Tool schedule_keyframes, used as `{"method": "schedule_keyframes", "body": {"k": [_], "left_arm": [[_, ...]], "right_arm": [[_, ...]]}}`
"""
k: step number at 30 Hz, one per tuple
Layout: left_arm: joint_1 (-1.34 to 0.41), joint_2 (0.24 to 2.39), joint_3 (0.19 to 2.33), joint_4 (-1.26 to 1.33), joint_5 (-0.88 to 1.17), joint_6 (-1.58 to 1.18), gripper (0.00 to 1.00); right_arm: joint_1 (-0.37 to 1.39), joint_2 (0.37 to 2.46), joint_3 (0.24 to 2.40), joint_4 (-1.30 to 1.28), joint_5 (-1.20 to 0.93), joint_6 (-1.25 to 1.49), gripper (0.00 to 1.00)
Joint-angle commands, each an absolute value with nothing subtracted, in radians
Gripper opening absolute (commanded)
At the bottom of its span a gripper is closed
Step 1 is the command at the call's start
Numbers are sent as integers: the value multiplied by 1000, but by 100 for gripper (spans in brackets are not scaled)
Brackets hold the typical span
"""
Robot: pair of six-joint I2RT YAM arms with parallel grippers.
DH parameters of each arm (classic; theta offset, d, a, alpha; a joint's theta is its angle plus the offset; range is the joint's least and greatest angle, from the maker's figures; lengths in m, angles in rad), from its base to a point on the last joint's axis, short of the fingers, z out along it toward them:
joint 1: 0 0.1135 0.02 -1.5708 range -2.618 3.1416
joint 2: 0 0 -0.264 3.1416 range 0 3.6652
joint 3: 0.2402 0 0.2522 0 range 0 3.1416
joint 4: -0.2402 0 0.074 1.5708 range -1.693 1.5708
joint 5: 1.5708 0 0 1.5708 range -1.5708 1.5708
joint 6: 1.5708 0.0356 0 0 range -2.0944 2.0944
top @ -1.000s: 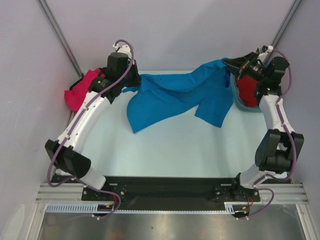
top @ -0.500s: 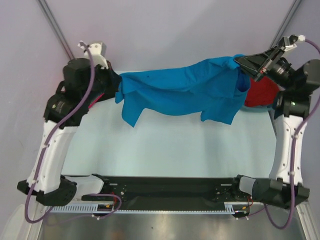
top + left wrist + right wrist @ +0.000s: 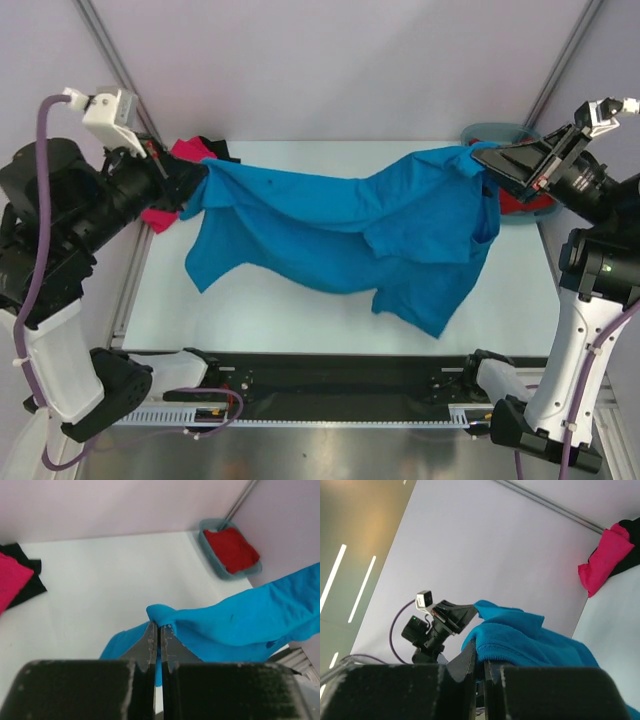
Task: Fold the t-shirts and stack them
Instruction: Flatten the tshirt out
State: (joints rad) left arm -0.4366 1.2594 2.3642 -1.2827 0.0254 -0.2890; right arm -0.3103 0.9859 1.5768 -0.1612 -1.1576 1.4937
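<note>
The bright blue t-shirt (image 3: 330,225) hangs stretched in the air between both grippers, above the white table (image 3: 300,315). My left gripper (image 3: 203,170) is shut on its left end; the left wrist view shows the jaws (image 3: 159,626) pinching the blue cloth (image 3: 250,622). My right gripper (image 3: 476,152) is shut on its right end, with blue hem (image 3: 520,640) in the jaws (image 3: 480,647). The hot pink shirt (image 3: 165,190) and black shirt (image 3: 215,148) lie at the back left. The dark red shirt (image 3: 230,550) lies in the tub. The grey shirt is out of view.
A teal plastic tub (image 3: 520,135) stands at the back right corner, also in the left wrist view (image 3: 212,555). Pale walls close the back and sides. A black rail (image 3: 330,375) runs along the near edge between the arm bases.
Both arms have risen and drawn toward the near side, lifting the blue t-shirt off the table and spreading it wider; its lower edge now hangs further forward.
</note>
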Motion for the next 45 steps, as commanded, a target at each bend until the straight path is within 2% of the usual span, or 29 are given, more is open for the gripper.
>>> {"method": "schedule_keyframes", "body": {"k": [1, 12, 20, 23, 29, 33, 41, 45], "left_arm": [[-439, 1298, 2274, -1465, 72, -344, 0], [-437, 1406, 1887, -1287, -38, -382, 0], [-434, 1604, 1809, -1135, -120, -342, 0], [-433, 1692, 1792, -1037, -144, -316, 0], [-425, 1885, 1871, -916, -190, -262, 0], [-413, 2063, 2018, -910, -225, -194, 0], [-273, 2147, 2045, -845, -224, -215, 0], [-221, 2258, 2181, -839, -212, -216, 0]], "right_arm": [[-322, 1019, 1553, -262, -1115, 1451, 0], [-313, 1109, 1306, -362, -1000, 1249, 0], [-246, 1333, 1226, -360, -931, 1001, 0], [-222, 1455, 1224, -244, -905, 986, 0], [-175, 1728, 1402, -126, -902, 920, 0], [-158, 1957, 1555, -90, -925, 914, 0], [-132, 2279, 1906, -11, -948, 971, 0], [-141, 2431, 2066, 78, -948, 1043, 0]]}}
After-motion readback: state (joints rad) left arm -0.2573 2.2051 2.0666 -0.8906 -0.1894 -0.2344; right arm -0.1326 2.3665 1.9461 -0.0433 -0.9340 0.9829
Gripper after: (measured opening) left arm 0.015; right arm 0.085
